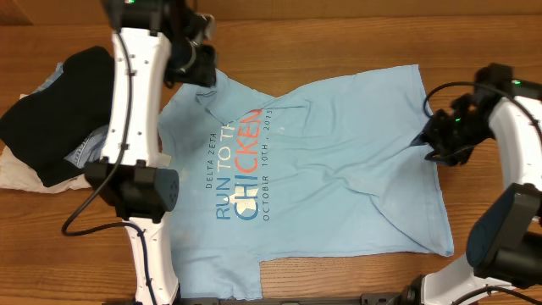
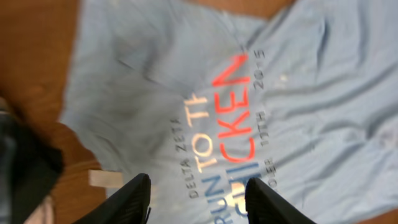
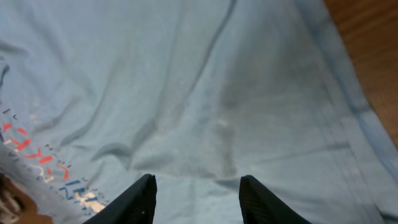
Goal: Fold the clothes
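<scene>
- The light sky-blue T-shirt (image 1: 339,161) lies spread flat across the middle of the overhead frame, front side up, on the brown wooden table (image 1: 339,34)
- Its chest lettering (image 1: 241,165) runs sideways left of centre: white and blue words with a larger orange word beside them
- The cloth is not smooth: creases fan across the right half, and a fold sits near the upper left by the collar
- A notch of bare table shows at the shirt's lower edge, bottom centre of the overhead frame
- At the left edge of the overhead frame lies a heap of other clothes: a black garment (image 1: 51,110) on top, a denim-blue garment (image 1: 89,148) poking out at its right, and a cream garment (image 1: 21,174) underneath at the lower left
- The left gripper (image 1: 196,59) is at the top left of the overhead frame, over the shirt's upper left corner
- In the left wrist view the left gripper (image 2: 198,182) has its jaws apart with nothing between them; the lettering shows through the gap
- The right gripper (image 1: 429,140) is at the right of the overhead frame, at the shirt's right edge where the creases meet
- In the right wrist view the right gripper (image 3: 197,180) has its jaws apart over wrinkled blue cloth, clamped on nothing that can be seen
</scene>
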